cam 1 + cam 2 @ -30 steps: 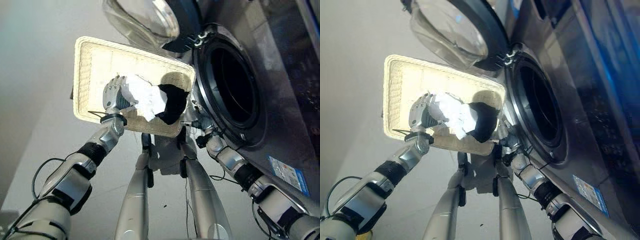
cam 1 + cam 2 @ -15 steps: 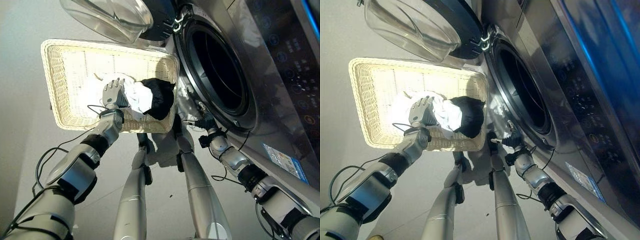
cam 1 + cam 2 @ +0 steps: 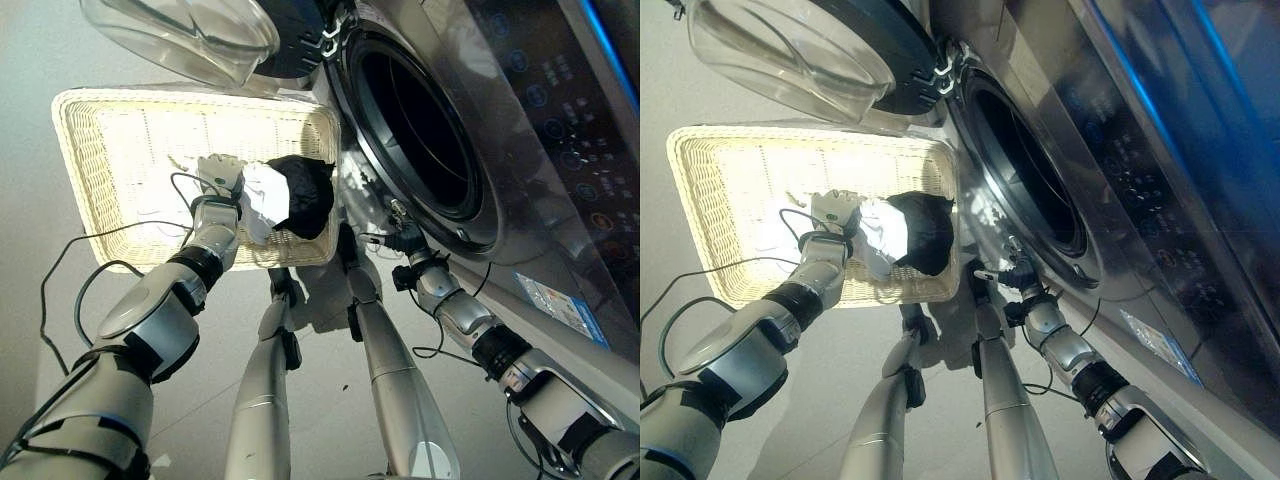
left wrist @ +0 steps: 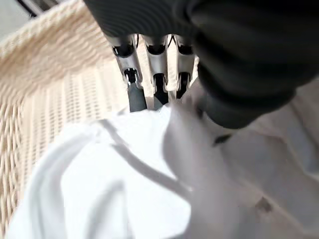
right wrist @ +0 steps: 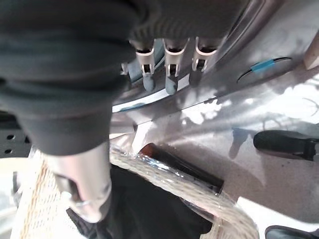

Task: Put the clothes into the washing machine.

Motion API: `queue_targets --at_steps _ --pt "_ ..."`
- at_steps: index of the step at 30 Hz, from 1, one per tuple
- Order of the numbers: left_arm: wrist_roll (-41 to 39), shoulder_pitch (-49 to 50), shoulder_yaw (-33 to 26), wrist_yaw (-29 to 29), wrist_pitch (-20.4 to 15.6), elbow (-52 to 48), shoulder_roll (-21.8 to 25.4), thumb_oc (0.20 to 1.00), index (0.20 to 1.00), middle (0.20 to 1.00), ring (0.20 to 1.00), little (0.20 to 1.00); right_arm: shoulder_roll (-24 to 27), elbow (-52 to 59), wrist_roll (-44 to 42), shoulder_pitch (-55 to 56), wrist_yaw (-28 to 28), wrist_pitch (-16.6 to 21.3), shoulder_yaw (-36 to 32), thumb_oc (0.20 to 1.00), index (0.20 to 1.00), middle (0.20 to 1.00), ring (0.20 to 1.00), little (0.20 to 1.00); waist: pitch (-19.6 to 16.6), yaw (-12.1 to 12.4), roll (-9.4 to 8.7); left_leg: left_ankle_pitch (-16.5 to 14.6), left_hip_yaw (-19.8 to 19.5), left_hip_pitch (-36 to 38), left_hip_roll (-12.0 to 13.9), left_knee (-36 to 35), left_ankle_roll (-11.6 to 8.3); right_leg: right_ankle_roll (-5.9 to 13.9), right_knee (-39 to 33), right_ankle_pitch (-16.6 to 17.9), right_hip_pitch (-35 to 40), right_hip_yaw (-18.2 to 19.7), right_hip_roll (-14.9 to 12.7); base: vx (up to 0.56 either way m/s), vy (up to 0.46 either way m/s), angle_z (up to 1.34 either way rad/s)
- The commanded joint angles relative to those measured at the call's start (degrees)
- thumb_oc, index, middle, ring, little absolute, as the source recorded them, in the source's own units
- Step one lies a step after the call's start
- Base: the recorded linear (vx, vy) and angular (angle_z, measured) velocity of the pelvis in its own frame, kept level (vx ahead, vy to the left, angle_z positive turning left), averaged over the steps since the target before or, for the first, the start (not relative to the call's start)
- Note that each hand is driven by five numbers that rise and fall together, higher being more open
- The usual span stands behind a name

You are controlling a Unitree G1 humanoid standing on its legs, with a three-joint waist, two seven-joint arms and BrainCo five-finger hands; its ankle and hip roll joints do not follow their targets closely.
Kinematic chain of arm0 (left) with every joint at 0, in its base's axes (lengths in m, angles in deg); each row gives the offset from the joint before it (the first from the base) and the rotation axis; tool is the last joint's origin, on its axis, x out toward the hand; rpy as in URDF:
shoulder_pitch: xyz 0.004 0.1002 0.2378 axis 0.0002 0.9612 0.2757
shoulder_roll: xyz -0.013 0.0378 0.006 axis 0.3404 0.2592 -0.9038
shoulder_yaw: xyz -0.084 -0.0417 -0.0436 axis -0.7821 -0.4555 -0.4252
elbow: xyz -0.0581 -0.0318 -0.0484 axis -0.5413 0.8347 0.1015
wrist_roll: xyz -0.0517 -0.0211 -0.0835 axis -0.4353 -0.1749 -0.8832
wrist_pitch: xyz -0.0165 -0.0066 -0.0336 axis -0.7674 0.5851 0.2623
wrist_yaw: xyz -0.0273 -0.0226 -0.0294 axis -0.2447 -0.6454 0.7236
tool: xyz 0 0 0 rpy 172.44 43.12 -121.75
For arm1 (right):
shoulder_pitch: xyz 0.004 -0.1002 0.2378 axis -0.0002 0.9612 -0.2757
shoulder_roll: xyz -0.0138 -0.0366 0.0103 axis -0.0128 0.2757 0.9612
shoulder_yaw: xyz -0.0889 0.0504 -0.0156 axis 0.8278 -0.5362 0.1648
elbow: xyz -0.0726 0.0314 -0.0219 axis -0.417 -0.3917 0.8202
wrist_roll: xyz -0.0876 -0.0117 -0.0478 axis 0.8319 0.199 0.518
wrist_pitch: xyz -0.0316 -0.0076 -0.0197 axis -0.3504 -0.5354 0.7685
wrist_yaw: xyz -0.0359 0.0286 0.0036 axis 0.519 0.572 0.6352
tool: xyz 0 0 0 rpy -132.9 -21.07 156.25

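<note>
A white cloth (image 3: 258, 200) and a black cloth (image 3: 300, 195) lie bunched together at the near right corner of a pale wicker basket (image 3: 64, 150). My left hand (image 3: 220, 182) rests on the white cloth (image 4: 109, 184) with fairly straight fingers (image 4: 134, 84), their dark tips touching the fabric. The washing machine's round drum opening (image 3: 415, 130) stands open just right of the basket. My right hand (image 3: 405, 242) hovers open beside the machine's silver front (image 5: 239, 124), below the opening. Its fingers (image 5: 169, 69) point at the door ring, and the black cloth (image 5: 149, 214) lies near its thumb.
The machine's glass door (image 3: 180, 30) is swung open above the basket's far edge. A control panel (image 3: 560, 110) runs along the machine at the right. Pale floor (image 3: 30, 260) surrounds the basket on the left.
The whole view has shifted toward the machine. My left hand stays on the white cloth, which now looks more bunched against the black one. My right hand holds by the machine's front.
</note>
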Motion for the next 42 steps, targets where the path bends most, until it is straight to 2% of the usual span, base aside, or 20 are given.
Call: queue_targets --at_steps 1,6,8,17,19,20,22,23,25,26,29,30,31,33,36,39,42 --pt "-6.07 6.10 -5.69 -7.48 -1.64 1.86 1.84 0.200 0.200 0.200 0.200 0.200 -1.05 3.15 -0.55 2.25 -0.87 2.10 -1.89 1.000 1.000 1.000 1.000 1.000 -0.98 1.75 0.28 -0.14 -0.40 -0.34 -2.20 3.00 -2.10 4.39 -0.99 -1.91 3.14 -2.80 1.45 -0.05 -0.072 0.01" --pt "-8.40 7.81 -9.17 -9.83 -3.54 0.56 3.91 0.200 0.200 0.200 0.200 0.200 -0.77 3.62 -0.23 2.91 -0.74 2.22 -2.82 1.000 1.000 1.000 1.000 1.000 -0.98 2.91 0.84 0.33 -1.67 0.38 -2.23 2.45 -2.10 4.32 -0.66 -2.38 4.10 -3.83 1.07 -0.05 -0.077 0.09" --pt "-11.86 11.22 -14.22 -14.11 -5.24 -3.60 5.84 0.200 0.200 0.200 0.200 0.200 -0.73 4.60 -0.22 3.60 -0.36 2.60 -4.23 1.000 1.000 1.000 1.000 1.000 -0.98 4.51 1.56 1.03 -2.26 1.62 -1.69 0.87 -2.10 4.25 -0.13 -3.31 5.35 -5.17 0.90 -0.09 -0.146 0.14" --pt "-19.24 17.06 -24.51 -21.32 -9.26 -15.30 11.65 0.200 0.200 0.200 0.200 0.200 0.12 7.83 1.17 5.32 -0.58 1.93 -7.44 1.000 1.000 1.000 1.000 1.000 -0.98 7.25 3.23 2.29 -4.01 3.97 -1.47 -1.67 -2.14 3.98 -0.16 -4.24 7.52 -6.91 0.50 -0.06 -0.054 0.18" --pt "-24.55 21.34 -28.75 -24.34 -12.23 -23.60 13.83 0.200 0.200 0.200 0.200 0.200 -0.32 9.24 2.86 6.58 -0.84 2.17 -8.48 1.000 1.000 1.000 1.000 1.000 -0.98 8.74 3.59 1.55 -4.90 5.37 -1.69 -1.70 -2.00 4.03 -0.44 -4.88 9.09 -7.80 0.02 -0.07 -0.094 0.09" --pt "-24.54 21.25 -28.90 -24.32 -12.20 -23.69 13.91 0.200 0.200 0.200 0.200 0.200 -0.30 9.25 2.87 6.34 -0.83 2.15 -8.47 1.000 1.000 1.000 1.000 1.000 -0.98 8.68 3.58 1.95 -4.89 4.97 -1.70 -1.77 -2.01 4.01 -0.64 -4.43 8.75 -7.81 0.02 -0.07 -0.106 0.14" --pt "-26.59 24.05 -31.93 -24.19 -15.27 -28.88 14.51 0.200 0.200 0.200 0.200 0.200 -0.92 10.23 4.46 6.99 -0.99 2.45 -8.91 1.000 1.000 1.000 1.000 1.000 -0.98 9.61 3.69 1.27 -5.49 5.85 -1.94 -1.72 -1.88 4.06 -0.79 -4.90 9.73 -8.36 -0.18 -0.04 -0.084 0.19" --pt "-29.46 25.46 -34.03 -22.41 -18.33 -32.14 14.46 0.200 0.200 0.200 0.200 0.200 -1.40 10.93 5.61 7.00 -1.30 2.67 -9.08 1.000 1.000 1.000 1.000 1.000 -0.98 10.27 3.79 1.16 -5.77 6.05 -2.03 -1.68 -1.78 3.99 -0.85 -5.00 10.04 -8.73 -0.30 -0.03 -0.060 0.13" --pt "-30.69 26.08 -35.30 -21.24 -19.55 -34.57 14.46 0.200 0.200 0.200 0.200 0.200 -1.61 11.40 6.14 6.62 -1.44 2.56 -9.26 1.000 1.000 1.000 1.000 1.000 -0.98 10.56 3.85 1.56 -5.90 5.61 -2.13 -1.67 -1.73 3.99 -1.09 -4.52 9.77 -8.91 -0.43 -0.05 -0.074 0.07" --pt "-38.44 28.75 -37.90 -14.16 -25.01 -42.01 13.15 0.200 0.200 0.200 0.200 0.200 -2.41 13.06 8.40 6.11 -2.91 2.44 -9.66 1.000 1.000 1.000 1.000 1.000 -0.98 11.56 4.12 1.26 -6.49 6.16 -2.44 -1.56 -1.48 4.03 -1.00 -4.78 10.49 -9.58 -0.59 -0.04 -0.086 0.09" --pt "-42.27 30.98 -39.24 -8.27 -27.64 -47.74 11.56 0.200 0.200 0.200 0.200 0.200 -3.13 14.23 10.60 5.96 -4.04 2.96 -9.76 1.000 1.000 1.000 1.000 1.000 -0.98 12.20 4.47 0.80 -6.83 6.83 -2.65 -1.65 -1.21 4.09 -0.69 -5.40 11.13 -10.07 -0.59 -0.02 -0.065 0.15" --pt "-44.21 31.39 -39.66 -4.62 -29.07 -50.31 10.88 0.200 0.200 0.200 0.200 0.200 -3.44 14.62 12.00 5.22 -4.79 3.36 -9.76 1.000 1.000 1.000 1.000 1.000 -0.98 12.49 4.59 1.42 -7.00 6.44 -2.85 -1.91 -1.07 4.04 -1.02 -4.81 10.93 -10.30 -0.60 -0.02 -0.079 0.16" --pt "-47.70 32.40 -39.29 1.47 -30.49 -55.62 9.87 0.200 0.200 0.200 0.200 0.200 -3.80 15.55 15.71 4.40 -6.23 4.12 -9.20 1.000 1.000 1.000 1.000 1.000 -0.98 13.06 5.02 1.05 -7.34 7.41 -3.00 -2.30 -0.88 4.09 -0.81 -5.48 11.86 -10.67 -0.61 -0.05 -0.060 0.13" --pt "-49.59 32.13 -38.38 4.07 -30.79 -59.18 9.38 0.200 0.200 0.200 0.200 0.200 -3.78 16.34 19.34 2.70 -7.60 4.13 -8.36 1.000 1.000 1.000 1.000 1.000 -0.98 13.38 5.28 1.19 -7.46 7.82 -3.12 -2.64 -0.78 4.10 -0.76 -5.58 12.28 -10.88 -0.50 -0.02 -0.048 0.04" --pt "-51.37 31.08 -37.91 4.94 -30.66 -60.84 9.36 0.200 0.200 0.200 0.200 0.200 -3.44 16.50 21.71 0.97 -7.79 4.37 -7.47 1.000 1.000 1.000 1.000 1.000 -0.98 13.55 5.36 1.76 -7.45 7.66 -3.16 -2.90 -0.77 4.11 -0.97 -5.08 12.21 -11.06 -0.50 -0.02 -0.035 0.04" --pt "-57.19 29.51 -37.07 8.87 -30.43 -63.27 8.73 0.200 0.200 0.200 0.200 0.200 -2.88 17.17 25.61 -2.06 -7.06 5.13 -5.40 1.000 1.000 1.000 1.000 1.000 -0.98 13.96 5.54 1.79 -7.61 8.93 -3.25 -3.44 -0.75 4.29 -1.03 -5.43 13.56 -11.28 -0.62 -0.02 -0.044 0.01" --pt "-60.36 27.98 -35.43 11.46 -27.86 -64.37 8.37 0.200 0.200 0.200 0.200 0.200 -2.89 17.42 25.51 -4.64 -6.91 4.77 -4.20 1.000 1.000 1.000 1.000 1.000 -0.98 14.11 5.76 1.85 -7.77 10.05 -3.31 -3.71 -0.83 4.34 -0.88 -5.72 14.74 -11.35 -0.68 0.00 -0.013 0.01"
